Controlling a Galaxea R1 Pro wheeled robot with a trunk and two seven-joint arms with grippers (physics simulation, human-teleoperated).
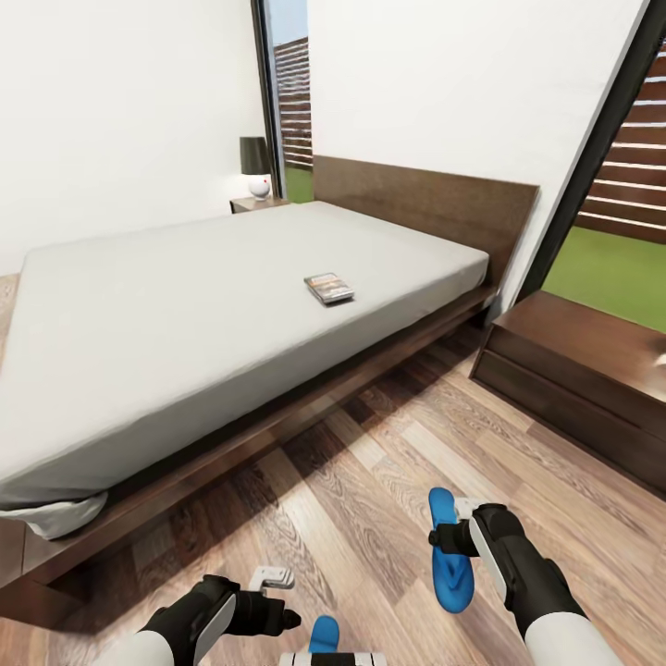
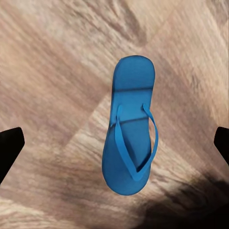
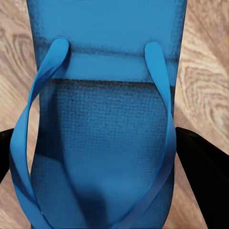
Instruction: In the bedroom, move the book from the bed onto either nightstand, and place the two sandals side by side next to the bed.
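- The right gripper (image 3: pixel 102 157) has its dark fingers (image 3: pixel 200 162) spread to either side of one blue sandal (image 3: pixel 102 119), which is held between them off the wood floor (image 1: pixel 370 481).
- The left gripper (image 2: pixel 114 148) is spread wide above the second sandal (image 2: pixel 130 126), apart from it.
- Beyond both, the book (image 1: pixel 329 288) lies on the bed (image 1: pixel 166 314).
- A nightstand (image 1: pixel 592 361) stands beyond the right gripper.

No legible text, label, brand, number or sign is found in any view. The book (image 1: pixel 329 288), lying on the mattress right of centre in the head view, has a cover with light and dark patches, but it is too small and blurred for any lettering to be read. The blue sandal (image 2: pixel 130 125) bears no readable mark on its sole or straps.
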